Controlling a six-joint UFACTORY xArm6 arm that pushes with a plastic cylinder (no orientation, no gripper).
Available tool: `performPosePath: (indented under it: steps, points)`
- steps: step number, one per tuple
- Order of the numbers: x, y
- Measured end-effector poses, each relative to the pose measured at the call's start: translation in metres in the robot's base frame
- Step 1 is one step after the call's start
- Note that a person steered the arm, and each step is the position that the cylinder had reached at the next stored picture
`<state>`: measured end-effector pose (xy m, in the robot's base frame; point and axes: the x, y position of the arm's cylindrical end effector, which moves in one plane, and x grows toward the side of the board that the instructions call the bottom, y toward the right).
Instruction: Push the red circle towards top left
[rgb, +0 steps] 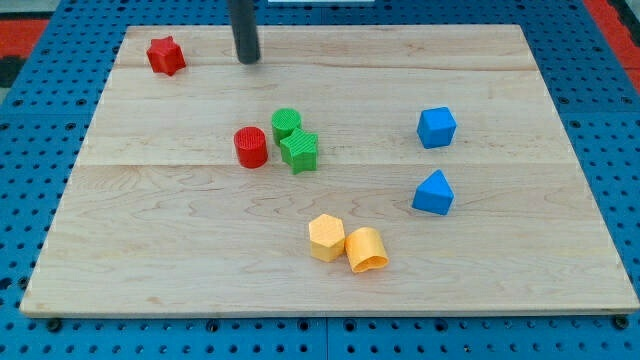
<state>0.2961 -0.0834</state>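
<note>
- No readable text, labels, brands, numbers or signs anywhere in the camera view.
- Pale wooden board (500, 270): plain grain only, no markings.
- Coloured blocks: blank faces, no print.

Red circle (251, 147) and red star (166, 55), same bright red. Green cylinder (286, 123) and green star (299, 151) ribbed on top. Two blue blocks (436, 127) (433, 193). Two yellow-orange blocks (326, 238) (366, 250). Pale wood-grain board (520, 250) over blue pegboard (30, 120) dotted with holes. Dark grey rod, my tip (247, 60).
</note>
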Motion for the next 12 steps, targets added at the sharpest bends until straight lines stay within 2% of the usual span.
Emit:
performPosePath:
  steps: [1,2,3,4,5,7,8,9,10,11,12]
  points:
    - [0.101,-0.031]
    - [0.18,-0.075]
    - [0.175,0.026]
    - [0.159,0.055]
    - [0.132,0.051]
    - [0.138,0.047]
    - [0.126,-0.011]
    - [0.139,-0.053]
    - [0.103,-0.067]
    - [0.11,-0.057]
    - [0.142,-0.088]
